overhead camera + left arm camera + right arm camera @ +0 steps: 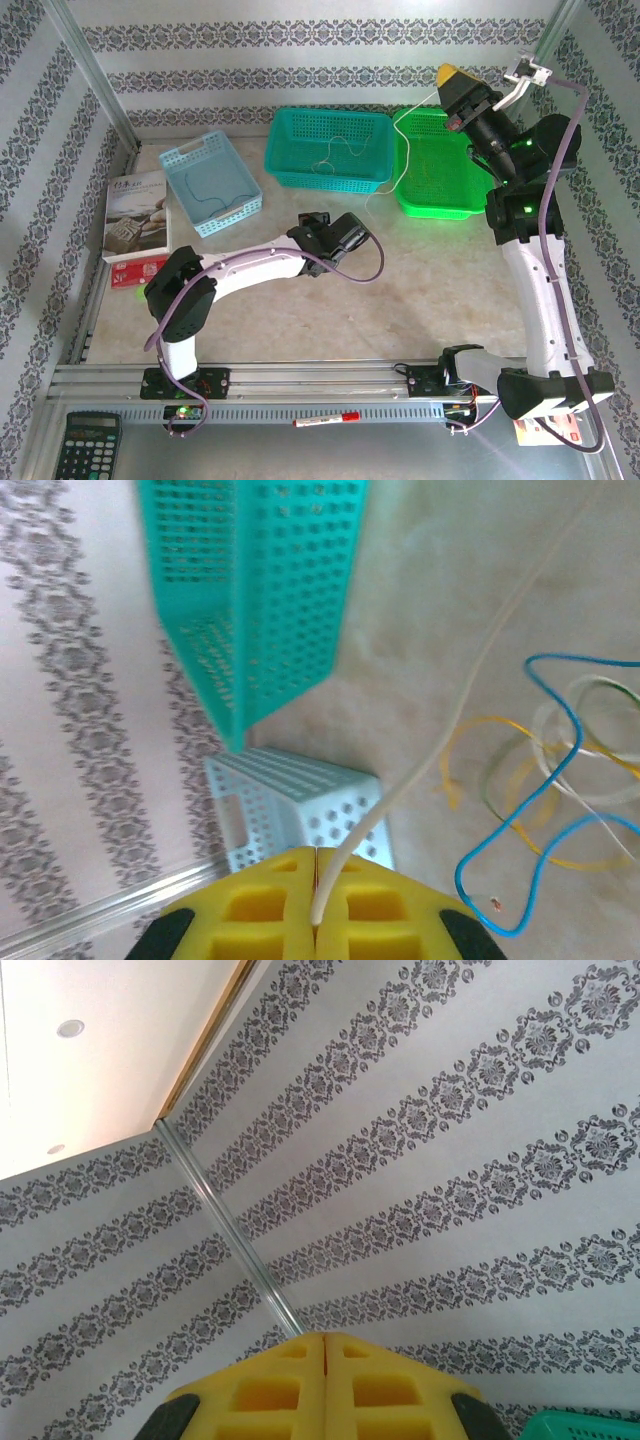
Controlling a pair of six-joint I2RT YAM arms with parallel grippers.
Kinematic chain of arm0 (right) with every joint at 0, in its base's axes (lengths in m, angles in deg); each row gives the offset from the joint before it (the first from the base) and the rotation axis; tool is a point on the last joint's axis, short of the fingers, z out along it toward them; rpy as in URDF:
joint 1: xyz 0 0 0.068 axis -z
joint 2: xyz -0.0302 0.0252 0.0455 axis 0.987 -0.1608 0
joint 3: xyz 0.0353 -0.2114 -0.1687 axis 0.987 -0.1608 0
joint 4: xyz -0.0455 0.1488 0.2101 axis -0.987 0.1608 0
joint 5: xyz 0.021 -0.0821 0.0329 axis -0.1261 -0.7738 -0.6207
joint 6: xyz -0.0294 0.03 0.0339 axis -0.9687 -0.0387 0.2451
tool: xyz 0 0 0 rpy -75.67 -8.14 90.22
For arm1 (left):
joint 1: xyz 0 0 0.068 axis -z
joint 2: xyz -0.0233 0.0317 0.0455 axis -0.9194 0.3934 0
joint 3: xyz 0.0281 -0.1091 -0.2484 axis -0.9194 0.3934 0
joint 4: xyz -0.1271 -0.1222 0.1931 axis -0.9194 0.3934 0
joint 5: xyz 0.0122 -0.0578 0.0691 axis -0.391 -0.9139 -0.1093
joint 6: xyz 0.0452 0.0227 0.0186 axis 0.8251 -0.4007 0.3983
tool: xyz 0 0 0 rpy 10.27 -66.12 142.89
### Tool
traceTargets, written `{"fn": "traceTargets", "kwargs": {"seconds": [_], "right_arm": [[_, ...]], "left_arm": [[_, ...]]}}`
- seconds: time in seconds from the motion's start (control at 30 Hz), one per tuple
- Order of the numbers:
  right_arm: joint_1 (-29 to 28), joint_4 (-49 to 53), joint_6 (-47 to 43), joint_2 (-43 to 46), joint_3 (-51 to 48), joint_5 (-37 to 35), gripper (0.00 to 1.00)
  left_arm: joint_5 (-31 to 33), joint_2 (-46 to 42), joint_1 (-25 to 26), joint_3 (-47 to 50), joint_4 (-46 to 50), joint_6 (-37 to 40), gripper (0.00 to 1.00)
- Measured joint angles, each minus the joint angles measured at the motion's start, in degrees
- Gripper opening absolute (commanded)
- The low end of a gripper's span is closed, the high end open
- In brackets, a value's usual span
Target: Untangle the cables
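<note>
Along the far edge of the table point(420, 290) stand the small basket point(232, 217) at left, the middle basket point(325, 178) beside it, the right basket point(435, 210) next. A book point(137, 215) lies at the left edge. A cable point(440, 750) hangs between middle and right baskets.

Overhead plus wrists — shared teal basket point(320, 172)

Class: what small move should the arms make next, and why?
Probably lower the right claw toward the green basket to set the white cable aside: both it and the left claw are shut on that cable, which seems to run clear of the looped clump.
</note>
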Motion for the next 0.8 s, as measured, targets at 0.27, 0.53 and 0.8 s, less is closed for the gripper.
{"fn": "traceTargets", "kwargs": {"seconds": [0.27,0.53,0.8], "right_arm": [[0.0,-0.02,0.09,0.0,0.0,0.0,0.0],[0.0,-0.22,0.09,0.0,-0.55,0.0,0.0],[0.0,-0.28,0.09,-0.02,-0.55,0.0,0.0]], "left_arm": [[6.91,1.01,0.15,11.58,-41.48,25.86,0.0],[5.81,9.55,1.79,18.93,-60.13,46.75,0.0],[-0.55,-1.68,1.92,5.6,-30.58,20.59,0.0]]}}
